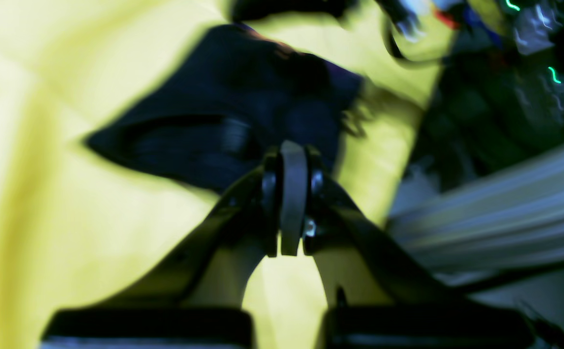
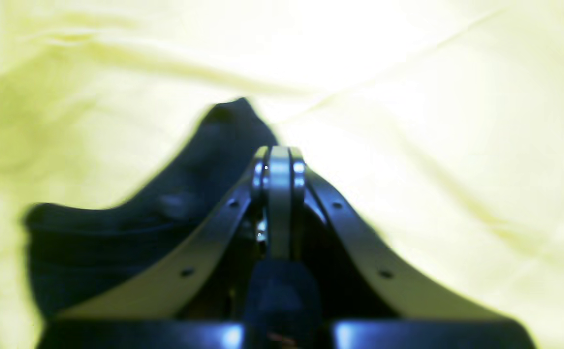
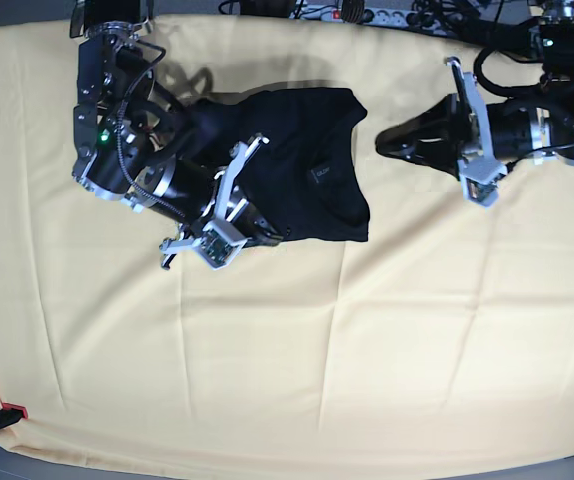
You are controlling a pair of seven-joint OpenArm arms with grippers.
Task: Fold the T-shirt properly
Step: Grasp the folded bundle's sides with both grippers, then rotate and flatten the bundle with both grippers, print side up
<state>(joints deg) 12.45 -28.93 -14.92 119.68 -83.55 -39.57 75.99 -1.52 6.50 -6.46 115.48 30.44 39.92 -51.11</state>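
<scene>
Black cotton, the T-shirt, lies at twelve o'clock on the pale yellow cloth, plain side up with its small label showing. My right gripper sits at its nine o'clock edge, my left gripper hovers off at three o'clock. Both look clenched and empty, I judge between folds.

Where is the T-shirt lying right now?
In the base view the T-shirt lies on the yellow cloth near the far edge, left of centre, with the right pincer over its left part.
</scene>
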